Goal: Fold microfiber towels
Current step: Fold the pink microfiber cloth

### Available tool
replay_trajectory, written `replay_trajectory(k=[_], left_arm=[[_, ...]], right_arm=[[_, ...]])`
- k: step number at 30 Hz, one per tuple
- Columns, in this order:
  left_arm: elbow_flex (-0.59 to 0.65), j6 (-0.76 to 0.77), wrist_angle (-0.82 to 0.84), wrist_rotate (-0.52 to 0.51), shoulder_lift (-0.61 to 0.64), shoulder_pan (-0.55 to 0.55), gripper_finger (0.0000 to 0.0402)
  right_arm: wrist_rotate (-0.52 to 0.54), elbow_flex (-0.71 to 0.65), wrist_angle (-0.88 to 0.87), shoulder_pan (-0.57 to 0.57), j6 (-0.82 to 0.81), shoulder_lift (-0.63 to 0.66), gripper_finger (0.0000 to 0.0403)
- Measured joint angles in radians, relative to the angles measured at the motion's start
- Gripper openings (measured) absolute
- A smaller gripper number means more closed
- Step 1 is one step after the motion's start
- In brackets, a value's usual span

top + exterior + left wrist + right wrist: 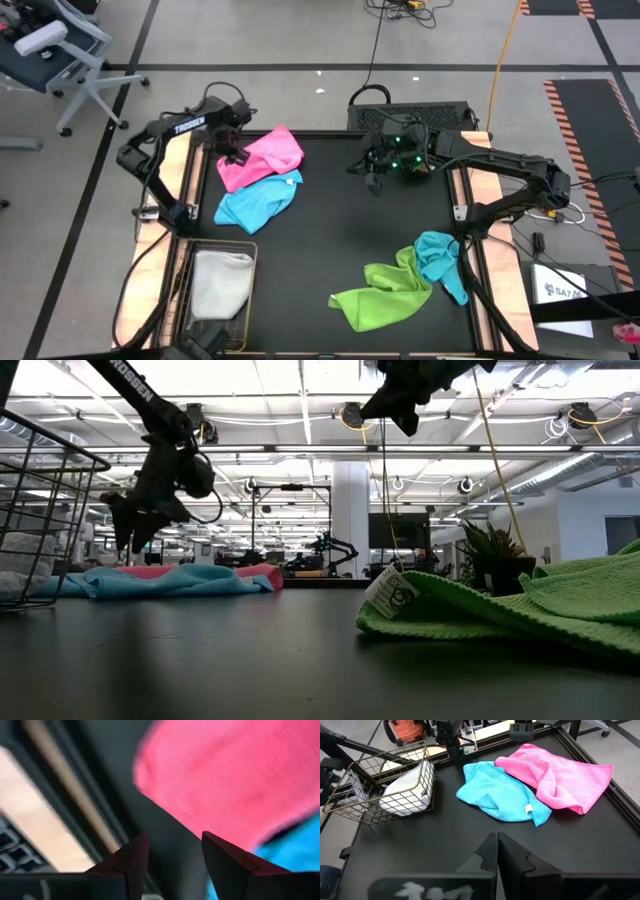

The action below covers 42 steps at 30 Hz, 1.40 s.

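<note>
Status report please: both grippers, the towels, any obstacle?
Left gripper open above pink towel, holding nothing. Right gripper shut, raised mid-table. Towels unfolded. Nothing in the way.

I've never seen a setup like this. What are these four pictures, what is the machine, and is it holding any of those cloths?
It is a robot with two dark arms at a black table. One camera looks down from above, one sits at table height, and one rides on each wrist. The left end effector hovers open over the pink towel, holding nothing. The right end effector is shut and empty, above bare table. A light blue towel lies under the pink one's edge. The lime green towel and teal towel lie crumpled together. A pale towel sits in the wire basket.
</note>
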State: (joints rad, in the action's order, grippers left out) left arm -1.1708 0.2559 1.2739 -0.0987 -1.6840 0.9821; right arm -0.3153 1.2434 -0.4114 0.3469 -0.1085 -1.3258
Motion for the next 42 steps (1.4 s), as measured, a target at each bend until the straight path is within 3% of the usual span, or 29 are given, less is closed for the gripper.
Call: replay_trajectory(k=[4,11,20,26,30,42], left_arm=[[0.002,0.009,0.007,0.049,0.0,-0.069,0.0186],[0.002,-0.003,0.006,-0.093,0.0,-0.185,0.0186],[0.002,0.049,-0.042,-0.043,0.0,-0.287,0.0186],[0.002,-0.011,-0.044,-0.22,0.0,-0.369,0.0186],[0.002,-0.002,-0.049,-0.137,0.0,-0.364,0.0186],[0.002,-0.011,-0.047,-0.11,-0.111,-0.365,0.0186]], right_arm=[[0.0,0.0,0.0,0.0,0.0,0.0,0.0],[-0.001,0.0,-0.001,0.0,-0.001,0.0,0.0],[-0.004,0.0,-0.001,0.0,-0.002,0.0,0.0],[-0.005,0.0,-0.009,-0.001,-0.003,0.0,0.0],[-0.005,0.0,-0.038,-0.001,-0.003,-0.001,0.0],[-0.005,0.0,-0.043,-0.001,-0.003,-0.001,0.0]])
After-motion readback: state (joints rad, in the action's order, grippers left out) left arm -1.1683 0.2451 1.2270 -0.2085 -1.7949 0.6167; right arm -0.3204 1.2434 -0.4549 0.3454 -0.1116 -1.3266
